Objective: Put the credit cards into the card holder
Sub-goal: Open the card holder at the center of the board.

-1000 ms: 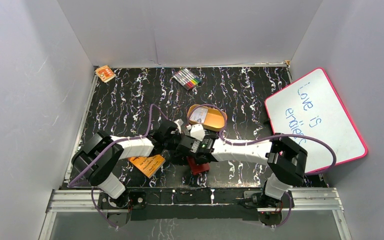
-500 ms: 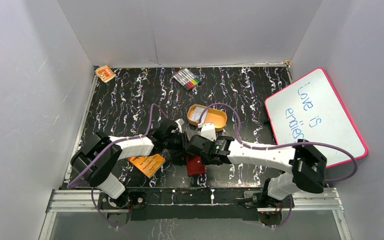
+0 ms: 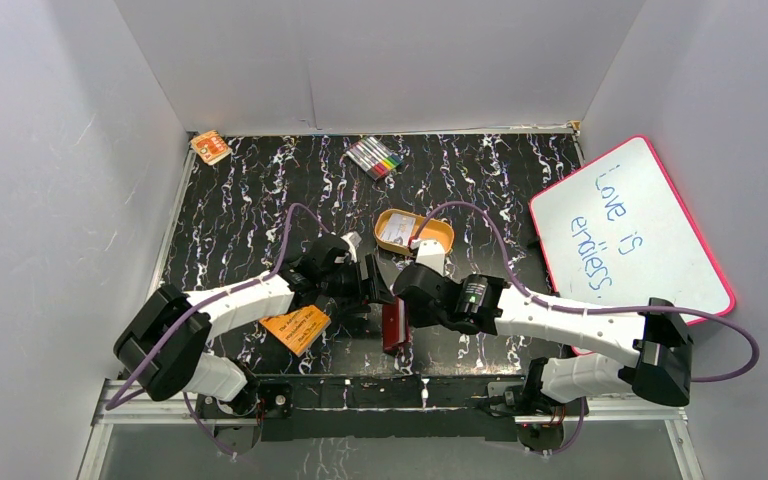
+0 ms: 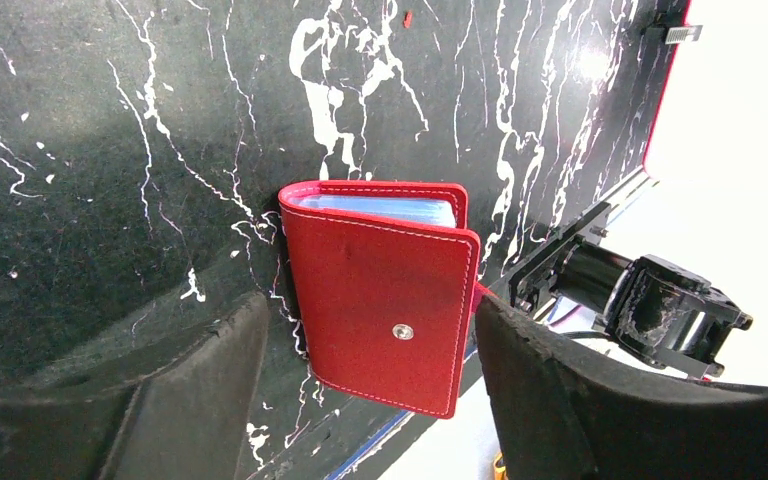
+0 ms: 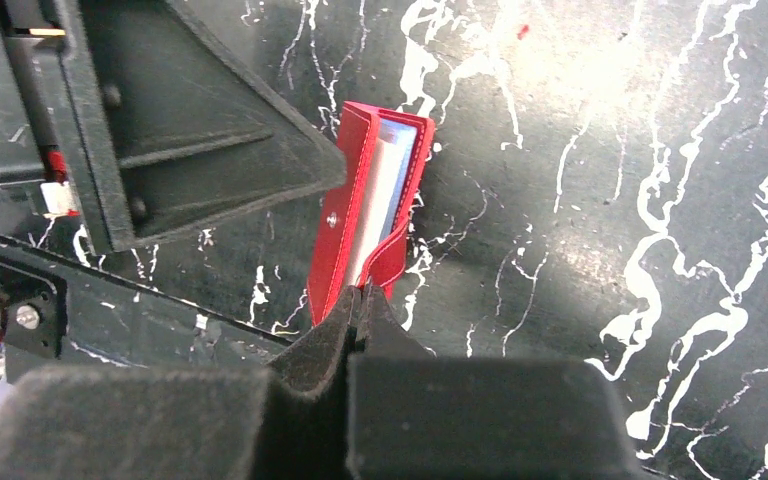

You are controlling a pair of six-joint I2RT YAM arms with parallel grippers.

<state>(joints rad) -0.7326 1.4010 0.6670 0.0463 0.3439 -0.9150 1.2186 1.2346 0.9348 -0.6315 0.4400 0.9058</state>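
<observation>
Red wallet (image 3: 394, 325) stood on edge, lower centre of the top view, your right gripper (image 5: 360, 297) clamped on its tab. Your left gripper (image 4: 365, 335) straddled it, jaws apart (contact unclear). You'd have done well to pinch firmly while the left peeled the cover. Only the top view showed a card (image 3: 396, 233), in the tin (image 3: 438, 240).

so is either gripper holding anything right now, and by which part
The right gripper is shut on the card holder, pinching its snap tab. The left gripper is open, a finger either side of it, gripping nothing.
</observation>
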